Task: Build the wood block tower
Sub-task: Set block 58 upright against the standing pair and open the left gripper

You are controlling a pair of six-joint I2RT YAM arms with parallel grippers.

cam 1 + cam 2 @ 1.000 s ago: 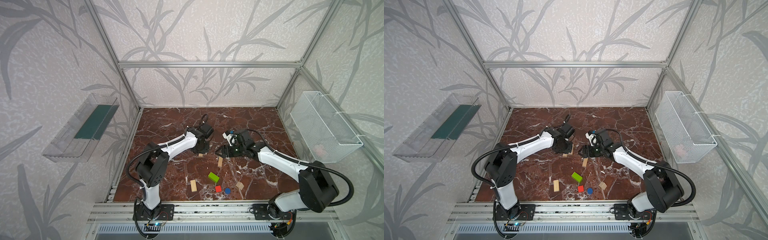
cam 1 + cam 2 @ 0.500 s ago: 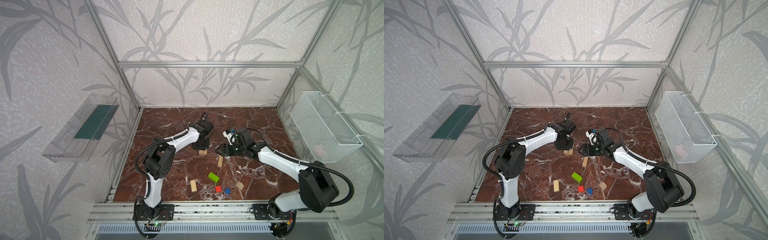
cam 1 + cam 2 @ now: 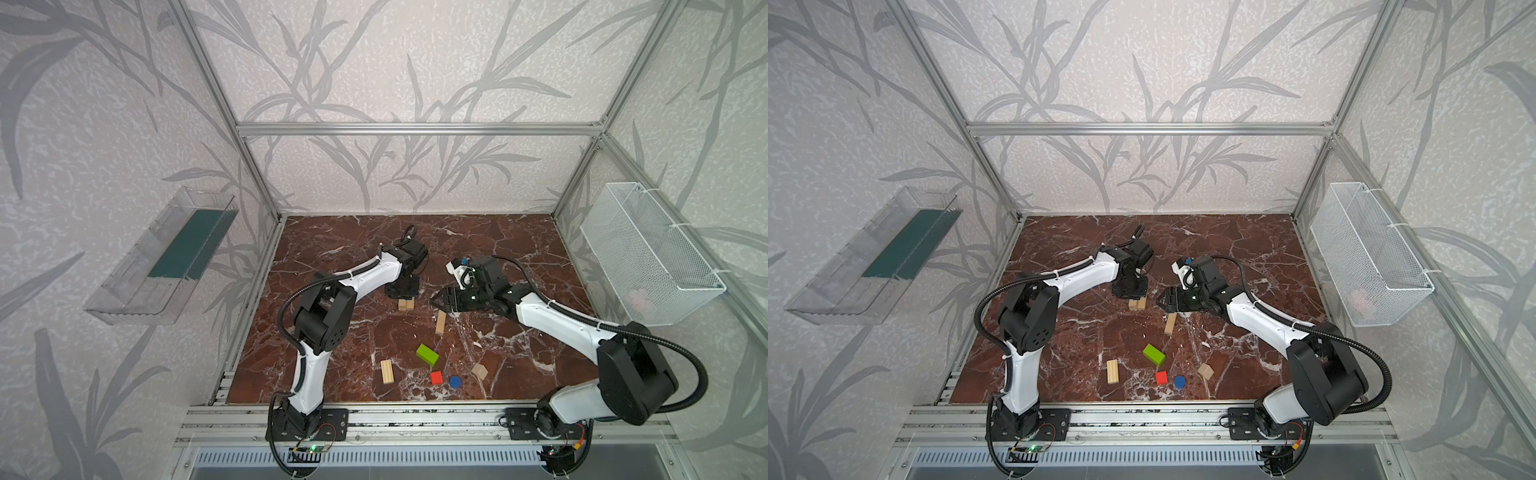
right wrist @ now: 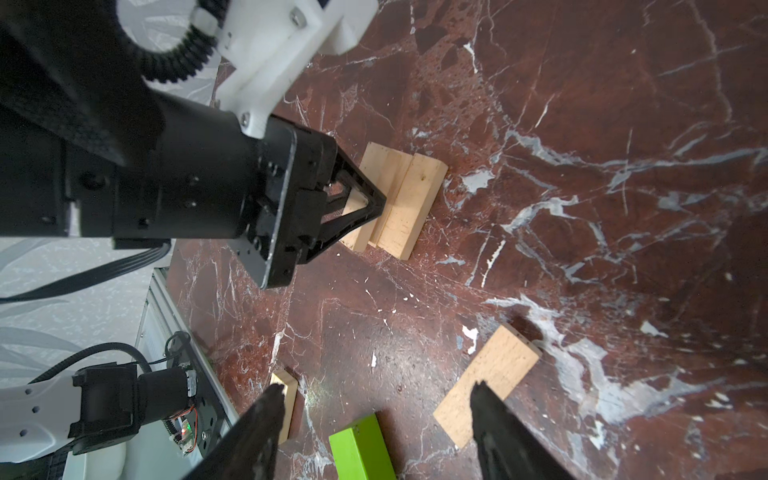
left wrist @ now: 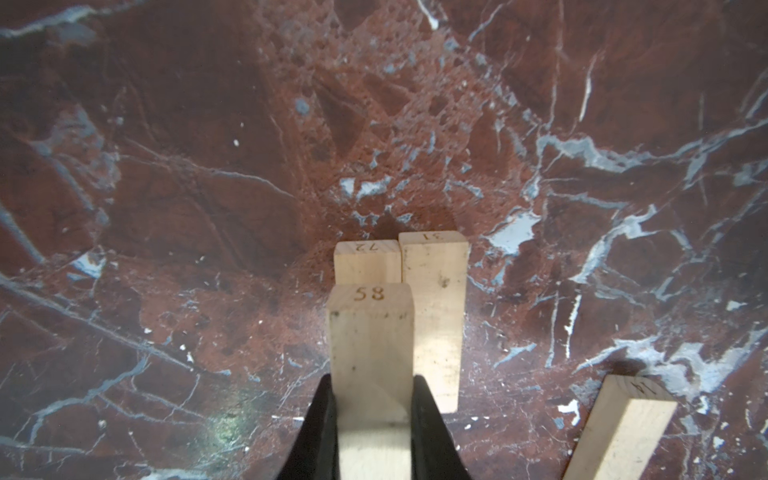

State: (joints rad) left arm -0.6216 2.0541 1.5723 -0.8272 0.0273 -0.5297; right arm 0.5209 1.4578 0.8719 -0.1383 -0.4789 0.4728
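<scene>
The tower (image 3: 406, 304) is only a base: two planks (image 5: 434, 291) laid side by side, mid-frame in a top view. A third plank (image 5: 371, 332), clamped in the left gripper (image 5: 372, 380), is now brought over them; placement is judged imminent. The right gripper (image 4: 376, 386) is kept wide open, empty.

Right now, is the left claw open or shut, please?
Shut. The left claw grips a plank, fingers pressed against both its sides.

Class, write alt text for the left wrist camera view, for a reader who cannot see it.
The left end effector grips a light-wood plank marked 58 over two planks lying side by side on the red marble table. A fourth plank lies apart.
</scene>
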